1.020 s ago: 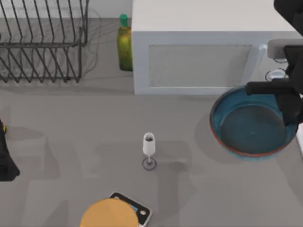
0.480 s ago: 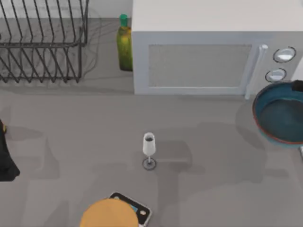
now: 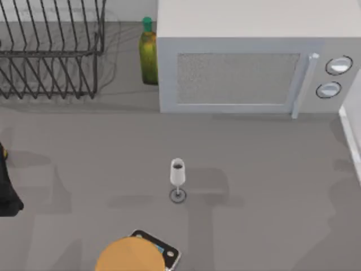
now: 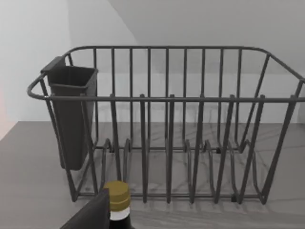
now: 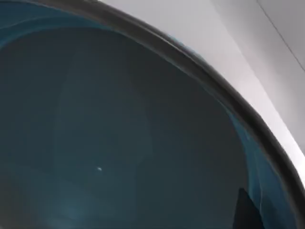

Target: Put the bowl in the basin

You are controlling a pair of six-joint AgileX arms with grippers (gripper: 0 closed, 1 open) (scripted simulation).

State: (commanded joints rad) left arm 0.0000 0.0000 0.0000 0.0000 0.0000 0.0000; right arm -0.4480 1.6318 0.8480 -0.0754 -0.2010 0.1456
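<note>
The bowl (image 5: 119, 133) is seen very close in the right wrist view. It is wide and round. Its inside is shiny and dark blue-green, and a thin dark rim (image 5: 209, 78) runs around it. A plain white surface (image 5: 200, 24) is seen just past the rim. Whether the right arm's grip on the bowl is open or closed cannot be told.

On the grey table (image 3: 271, 169), a wine glass (image 3: 177, 175) stands upright in the middle. Nearer than the wine glass, a tan-orange round disc (image 3: 128, 255) is laid on a flat device (image 3: 163, 249); its little screen is too small to be read. The left arm (image 3: 7, 189) is parked well to the left of the wine glass. A white edge (image 3: 351, 135) is seen well to the right of it.

Farther than the wine glass, a white microwave (image 3: 237, 73) with two round knobs (image 3: 337, 65) is placed. A yellow-green bottle (image 3: 148, 53) stands just beside its left side. Farther left, a dark wire dish rack (image 3: 51, 51) is seen, with a dark cup (image 4: 71, 114) hung on one end.
</note>
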